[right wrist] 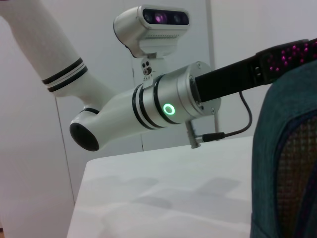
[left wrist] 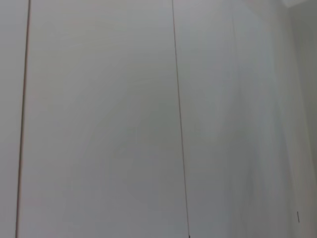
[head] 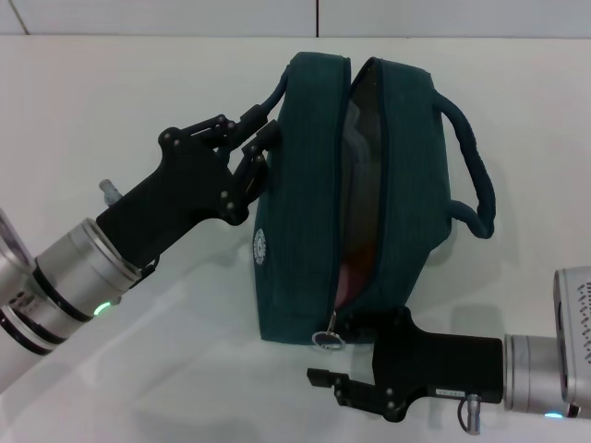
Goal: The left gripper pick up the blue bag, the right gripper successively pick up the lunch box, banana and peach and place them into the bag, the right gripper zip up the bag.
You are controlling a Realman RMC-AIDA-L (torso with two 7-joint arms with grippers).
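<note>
The blue bag (head: 369, 185) stands in the middle of the white table, and its edge also shows in the right wrist view (right wrist: 287, 158). Its top zip is open along its whole length. My left gripper (head: 261, 148) is part open at the bag's left handle (head: 270, 100). Something pink-red (head: 351, 272) shows inside the opening; I cannot tell which item it is. The lunch box, banana and peach do not show on the table. My right gripper (head: 323, 371) is at the bag's near end, just below the metal zip pull ring (head: 328, 340) and apart from it.
The bag's right handle (head: 473, 175) hangs loose on the right side. The white table (head: 111, 101) reaches back to the wall. The right wrist view shows my left arm (right wrist: 148, 109) and its wrist camera (right wrist: 158, 20). The left wrist view shows only plain wall panels.
</note>
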